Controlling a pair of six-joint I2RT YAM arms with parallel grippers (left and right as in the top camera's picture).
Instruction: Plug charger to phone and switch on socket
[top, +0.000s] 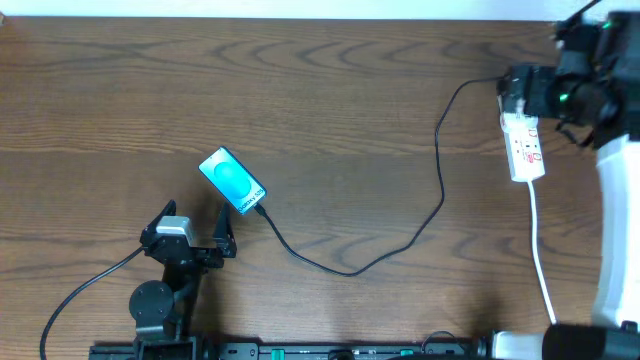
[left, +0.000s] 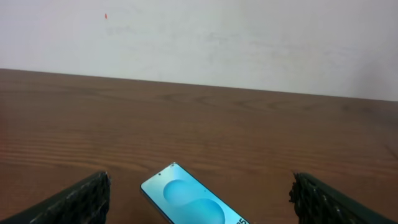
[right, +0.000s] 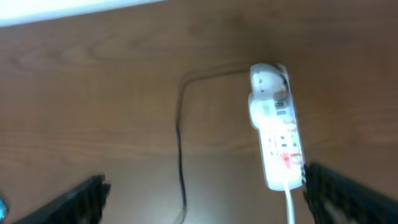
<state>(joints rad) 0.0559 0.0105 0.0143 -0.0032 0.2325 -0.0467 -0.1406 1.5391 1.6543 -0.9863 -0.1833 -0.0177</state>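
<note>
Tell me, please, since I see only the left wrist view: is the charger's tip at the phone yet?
Observer: Yes. Overhead, the charger meets the phone at its labelled end and looks plugged in.
Operator: Thank you. Where does its other end go?
Observer: It runs to the far end of the socket, on the robot's right side.
Operator: Is the right hand at the switches?
Observer: The right hand is open over the socket and holds nothing.
</note>
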